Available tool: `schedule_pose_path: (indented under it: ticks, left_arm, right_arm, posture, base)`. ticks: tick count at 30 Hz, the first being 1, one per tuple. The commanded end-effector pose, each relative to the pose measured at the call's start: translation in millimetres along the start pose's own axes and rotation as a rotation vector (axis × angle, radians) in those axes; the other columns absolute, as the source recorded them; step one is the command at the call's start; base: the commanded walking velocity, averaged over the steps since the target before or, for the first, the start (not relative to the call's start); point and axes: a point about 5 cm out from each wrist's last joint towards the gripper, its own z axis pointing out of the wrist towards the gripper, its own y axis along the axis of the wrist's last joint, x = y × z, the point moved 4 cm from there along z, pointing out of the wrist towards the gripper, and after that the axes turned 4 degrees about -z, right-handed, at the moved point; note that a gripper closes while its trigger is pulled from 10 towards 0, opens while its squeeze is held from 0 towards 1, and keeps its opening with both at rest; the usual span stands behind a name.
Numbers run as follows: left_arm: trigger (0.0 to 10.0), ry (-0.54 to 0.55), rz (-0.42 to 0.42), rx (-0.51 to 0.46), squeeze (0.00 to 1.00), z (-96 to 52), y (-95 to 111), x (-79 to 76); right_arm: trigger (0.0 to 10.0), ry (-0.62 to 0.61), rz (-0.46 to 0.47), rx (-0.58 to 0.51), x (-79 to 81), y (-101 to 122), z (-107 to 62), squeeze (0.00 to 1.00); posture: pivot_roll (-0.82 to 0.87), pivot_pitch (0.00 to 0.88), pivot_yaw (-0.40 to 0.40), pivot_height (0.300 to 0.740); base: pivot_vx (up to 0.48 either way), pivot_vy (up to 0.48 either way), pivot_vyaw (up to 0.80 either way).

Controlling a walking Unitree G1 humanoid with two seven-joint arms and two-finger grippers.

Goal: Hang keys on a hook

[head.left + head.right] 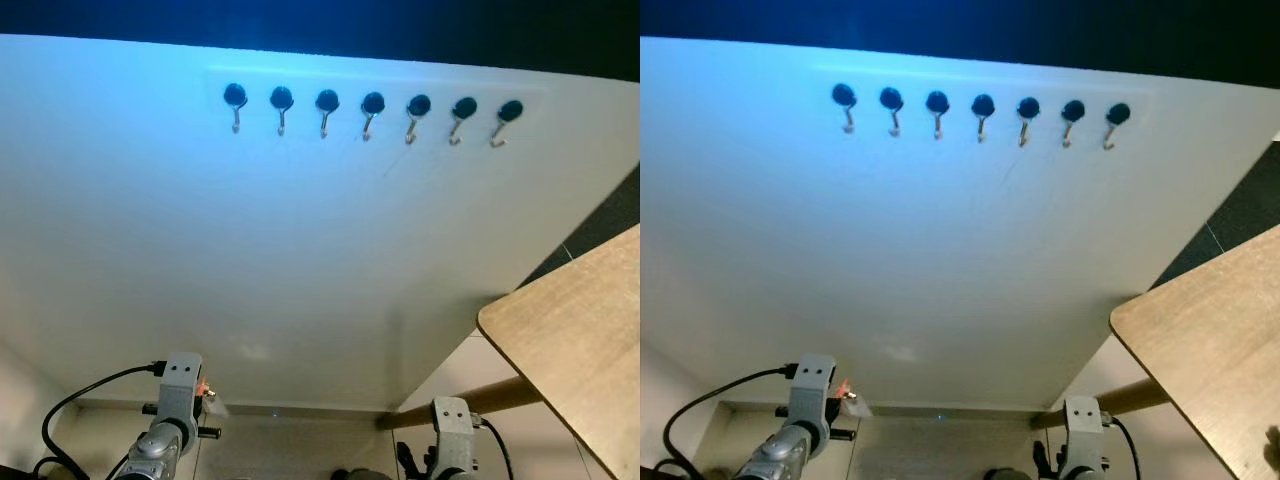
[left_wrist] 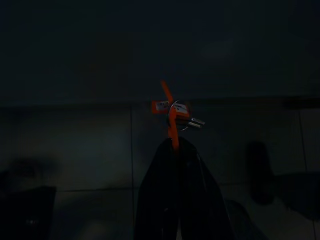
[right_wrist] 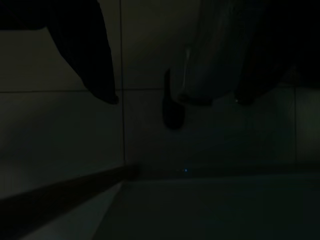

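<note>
A row of several small metal hooks [image 1: 372, 105] with black round knobs runs across the upper part of a white wall [image 1: 300, 260]. The keys [image 2: 181, 116] are a small bunch on a ring with an orange strap and tag. My left gripper [image 2: 175, 142] is shut on the orange strap, well above the floor and well below the hooks. The orange tag [image 1: 207, 392] peeks out beside my left wrist [image 1: 178, 390]. My right arm [image 1: 450, 435] hangs low, and my right gripper [image 3: 177, 100] is open with nothing in it.
A light wooden table [image 1: 580, 340] juts in from the right, its leg [image 1: 480, 400] slanting down to the wall's base. A black cable [image 1: 85, 395] loops off my left wrist. Pale floor tiles [image 3: 210, 210] lie below both grippers.
</note>
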Motion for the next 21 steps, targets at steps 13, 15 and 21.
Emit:
schedule_pose_path:
  ticks: [13, 15, 21]
  left_arm:
    - [10.0, -0.044, 0.044, -0.019, 0.00, 5.2, 11.0, -15.2]
    - [10.0, -0.045, 0.052, -0.017, 0.00, 5.4, 11.2, -15.7]
    - [10.0, -0.054, 0.074, -0.021, 0.00, 6.3, 13.5, -18.3]
  right_arm:
    - [10.0, 0.002, 0.021, -0.038, 2.9, 5.2, 0.3, 0.00]
    - [10.0, 0.003, 0.021, -0.039, 3.6, 5.2, 0.3, 0.00]
    - [10.0, 0.006, 0.025, -0.048, 6.2, 5.3, 0.1, 0.00]
  posture:
    - [0.05, 0.053, -0.047, 0.740]
    - [0.05, 0.053, -0.047, 0.740]
    - [0.06, 0.055, -0.043, 0.740]
  base:
    - [-0.233, 0.000, 0.00]
    - [0.000, 0.000, 0.00]
    - [0.000, 0.000, 0.00]
